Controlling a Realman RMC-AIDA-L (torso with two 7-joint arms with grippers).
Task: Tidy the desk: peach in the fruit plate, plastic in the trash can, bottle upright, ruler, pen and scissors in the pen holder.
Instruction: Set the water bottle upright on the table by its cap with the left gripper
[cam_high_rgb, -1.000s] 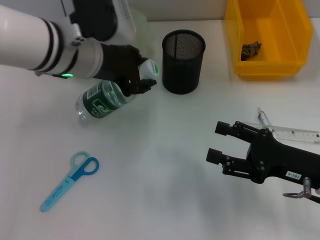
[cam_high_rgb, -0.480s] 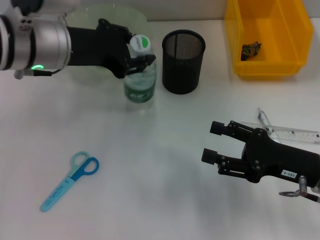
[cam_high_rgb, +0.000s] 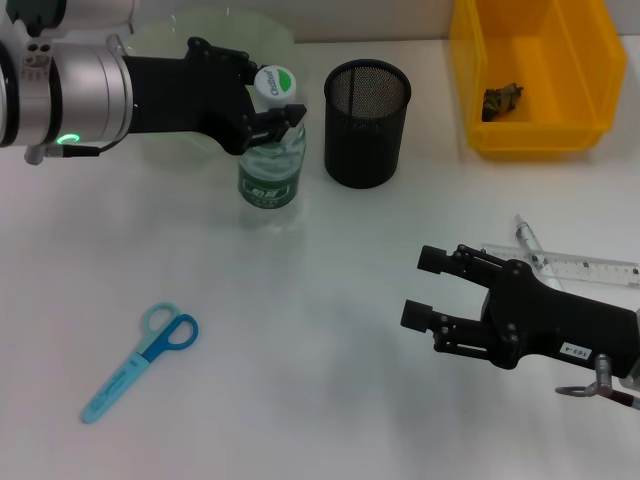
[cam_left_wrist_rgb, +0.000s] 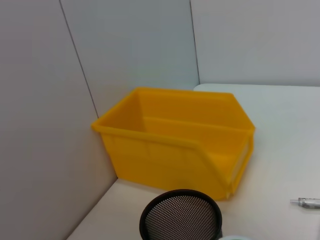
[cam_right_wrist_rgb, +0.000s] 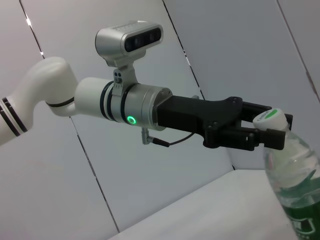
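The clear bottle (cam_high_rgb: 271, 168) with a green label and white cap stands almost upright on the table, left of the black mesh pen holder (cam_high_rgb: 367, 122). My left gripper (cam_high_rgb: 272, 108) is shut on the bottle's neck just under the cap; the bottle (cam_right_wrist_rgb: 296, 172) and that gripper's fingers (cam_right_wrist_rgb: 239, 136) also show in the right wrist view. The blue scissors (cam_high_rgb: 140, 361) lie at the front left. A clear ruler (cam_high_rgb: 592, 268) and a pen (cam_high_rgb: 528, 240) lie at the right. My right gripper (cam_high_rgb: 428, 289) hovers open near them. The peach is out of view.
The yellow bin (cam_high_rgb: 535, 128) at the back right holds a crumpled scrap (cam_high_rgb: 502, 98). A pale green plate (cam_high_rgb: 215, 28) lies behind the left arm. The left wrist view shows the bin (cam_left_wrist_rgb: 175, 150) and the pen holder (cam_left_wrist_rgb: 181, 219).
The left gripper has swung the bottle from a slant to nearly upright and brought its neck slightly higher and to the left. The right gripper drifted a little left.
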